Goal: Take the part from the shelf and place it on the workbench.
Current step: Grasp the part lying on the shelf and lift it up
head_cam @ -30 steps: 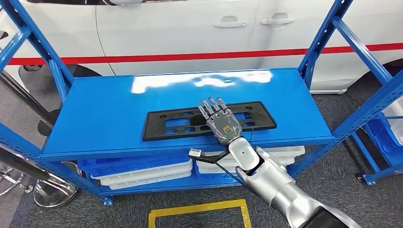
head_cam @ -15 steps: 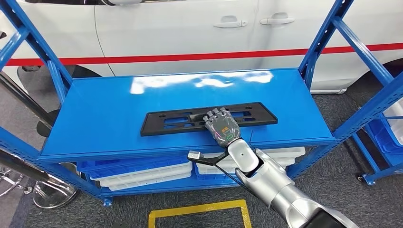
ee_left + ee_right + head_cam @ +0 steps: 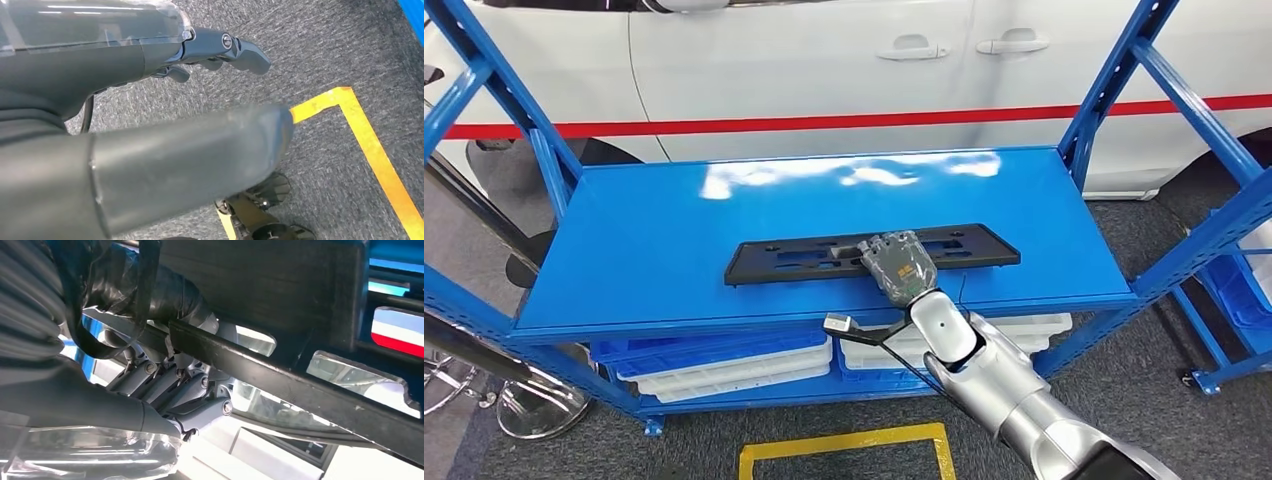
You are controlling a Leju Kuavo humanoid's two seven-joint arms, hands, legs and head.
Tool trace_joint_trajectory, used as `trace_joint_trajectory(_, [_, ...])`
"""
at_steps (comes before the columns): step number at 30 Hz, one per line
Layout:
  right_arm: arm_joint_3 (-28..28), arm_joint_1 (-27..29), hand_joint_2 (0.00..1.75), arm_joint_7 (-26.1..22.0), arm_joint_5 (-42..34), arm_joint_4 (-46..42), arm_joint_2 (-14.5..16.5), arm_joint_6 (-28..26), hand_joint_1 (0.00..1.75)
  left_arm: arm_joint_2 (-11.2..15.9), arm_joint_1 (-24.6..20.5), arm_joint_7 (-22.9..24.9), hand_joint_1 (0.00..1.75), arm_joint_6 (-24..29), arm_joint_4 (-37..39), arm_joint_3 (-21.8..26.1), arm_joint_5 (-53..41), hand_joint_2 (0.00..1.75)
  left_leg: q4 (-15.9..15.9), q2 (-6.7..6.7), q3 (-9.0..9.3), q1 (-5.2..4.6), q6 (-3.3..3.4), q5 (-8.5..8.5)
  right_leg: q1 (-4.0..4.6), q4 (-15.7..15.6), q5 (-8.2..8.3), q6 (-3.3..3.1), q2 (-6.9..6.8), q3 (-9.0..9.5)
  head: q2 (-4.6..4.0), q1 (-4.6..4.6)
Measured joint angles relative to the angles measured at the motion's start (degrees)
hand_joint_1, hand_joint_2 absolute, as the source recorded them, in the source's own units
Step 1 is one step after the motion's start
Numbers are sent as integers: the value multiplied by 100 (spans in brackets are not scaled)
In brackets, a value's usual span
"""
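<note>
The part (image 3: 804, 258) is a long flat black plastic frame with cut-outs, lying lengthwise near the front of the blue shelf (image 3: 654, 230). My right hand (image 3: 897, 262) reaches in from below and grips the part a little right of its middle, fingers curled over its near edge. In the right wrist view the fingers (image 3: 165, 385) wrap under a bar of the part (image 3: 300, 390), which looks tipped up off the shelf. My left hand (image 3: 150, 100) hangs above grey carpet, holding nothing, with its fingers (image 3: 240, 50) apart from the thumb.
A white car with a red stripe (image 3: 824, 122) stands close behind the shelf. Blue uprights (image 3: 1114, 80) frame both ends. White trays (image 3: 724, 365) fill the level below. Yellow floor tape (image 3: 844, 442) marks a box in front, and blue bins (image 3: 1239, 290) sit at right.
My right hand's fingers, stretched flat over the part a second ago, have curled closed around it. The part has tipped up and shifted slightly right.
</note>
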Motion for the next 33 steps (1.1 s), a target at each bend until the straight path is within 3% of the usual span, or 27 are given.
trace_joint_trajectory(2, [-211, 98, 175, -221, 0, -134, 44, -47, 175, 3, 5, -17, 0, 3, 0, 1, 23, 175, 14, 3, -2, 3, -65, -41, -24, -50, 25, -61, -1, 22, 0, 0])
trace_joint_trajectory(4, [-496, 225, 175, -539, -5, -354, 164, -69, 175, 7, 5, -35, 0, 4, 0, 2, 48, 87, 366, 10, -155, 6, -116, -280, -56, -101, 52, -117, -3, 43, 0, -2])
trace_joint_trajectory(6, [-941, 479, 175, -1050, -56, -797, 389, -31, 175, 6, 17, -50, 0, -3, -1, 3, 63, 0, 1097, 17, -498, 21, -150, -633, -43, -100, 42, -152, -8, 43, 1, -3])
trace_joint_trajectory(7, [-1196, 628, 175, -1343, -110, -1083, 527, 21, 175, 4, 31, -55, 0, -13, -3, 6, 75, 0, 1404, 18, -651, 25, -160, -735, -33, -91, 33, -164, -10, 42, 1, -3])
trace_joint_trajectory(8, [-1451, 770, 175, -1636, -192, -1412, 683, 105, 175, 2, 50, -62, 0, -33, -7, 12, 95, 0, 1538, 18, -726, 25, -166, -722, -26, -74, 18, -172, -11, 40, 1, -3])
trace_joint_trajectory(9, [-1653, 878, 175, -1871, -311, -1729, 824, 199, 175, 0, 65, -77, 0, -70, -15, 22, 138, 0, 1437, 19, -689, 25, -164, -592, -22, -51, -1, -172, -10, 40, 1, -3])
trace_joint_trajectory(12, [-2012, 1071, 175, -2336, -797, -2662, 1167, 481, 175, -1, 77, -174, 0, -264, -56, 114, 359, 0, 409, 17, -226, 14, -109, -67, -6, 39, -73, -135, -5, 36, 0, -2])
trace_joint_trajectory(14, [-2076, 1158, 175, -2467, -988, -3198, 1327, 627, 175, -1, 75, -239, 0, -354, -73, 189, 480, 0, 109, 13, -96, -8, -64, -19, 12, 67, -87, -92, -2, 14, 1, -1])
trace_joint_trajectory(17, [-2064, 1258, 175, -2612, -1065, -3820, 1451, 750, 175, -1, 81, -324, 0, -420, -78, 262, 582, 0, 57, 14, -82, 13, 18, 11, 15, 107, -126, -15, -1, -4, 1, -1])
trace_joint_trajectory(19, [-2024, 1285, 175, -2671, -1086, -4097, 1469, 793, 175, 5, 69, -356, 0, -440, -78, 283, 608, 0, 22, 20, -68, 42, 80, 35, 1, 496, -383, 39, 0, -169, 1, -1])
trace_joint_trajectory(21, [-1994, 1333, 175, -2702, -1098, -4275, 1474, 810, 175, 10, 58, -364, 0, -444, -79, 303, 614, 0, 20, 23, -69, 39, 106, 32, -24, 1238, -750, 74, -1, -510, 1, -1])
trace_joint_trajectory(22, [-1987, 1369, 175, -2714, -1102, -4330, 1474, 816, 175, 11, 58, -365, 0, -444, -79, 314, 615, 0, 21, 23, -68, 38, 108, 30, -34, 1537, -846, 87, -2, -655, 1, 0])
trace_joint_trajectory(23, [-1983, 1401, 175, -2722, -1104, -4370, 1474, 821, 175, 12, 59, -366, 0, -448, -78, 325, 615, 0, 22, 21, -66, 37, 109, 29, -42, 1649, -831, 92, -2, -714, 0, 0])
trace_joint_trajectory(24, [-1980, 1424, 175, -2729, -1111, -4406, 1474, 826, 175, 12, 60, -369, 0, -463, -78, 334, 616, 0, 24, 19, -62, 37, 107, 27, -48, 1538, -709, 88, -3, -663, 0, -1])
trace_joint_trajectory(25, [-1974, 1436, 175, -2736, -1128, -4442, 1474, 829, 175, 11, 60, -380, 0, -494, -77, 341, 616, 0, 27, 16, -55, 37, 102, 23, -52, 1218, -510, 75, -3, -506, 0, 0])
trace_joint_trajectory(27, [-1946, 1430, 175, -2766, -1216, -4509, 1474, 845, 175, 11, 53, -414, 0, -565, -63, 346, 587, 87, 39, 13, -48, 27, 71, 10, -40, 432, -188, 28, -2, -121, 1, -1])
trace_joint_trajectory(29, [-1867, 1423, 175, -2812, -1383, -4561, 1475, 890, 175, 22, 41, -439, 0, -561, -8, 342, 498, 175, 42, 15, -53, 14, 11, 2, -10, 68, -111, -12, 5, 45, 1, -2])
trace_joint_trajectory(31, [-1756, 1421, 175, -2839, -1526, -4591, 1476, 928, 175, 51, 20, -448, 0, -474, 96, 312, 391, 175, 31, 17, -53, 13, -60, -1, -3, 33, -100, -55, 13, 51, 1, -1])
trace_joint_trajectory(33, [-1643, 1416, 175, -2838, -1563, -4603, 1475, 934, 175, 101, -15, -448, 0, -298, 226, 237, 244, 175, 188, 20, -114, 25, -121, -128, -28, -18, -72, -121, 3, 76, 0, -1])
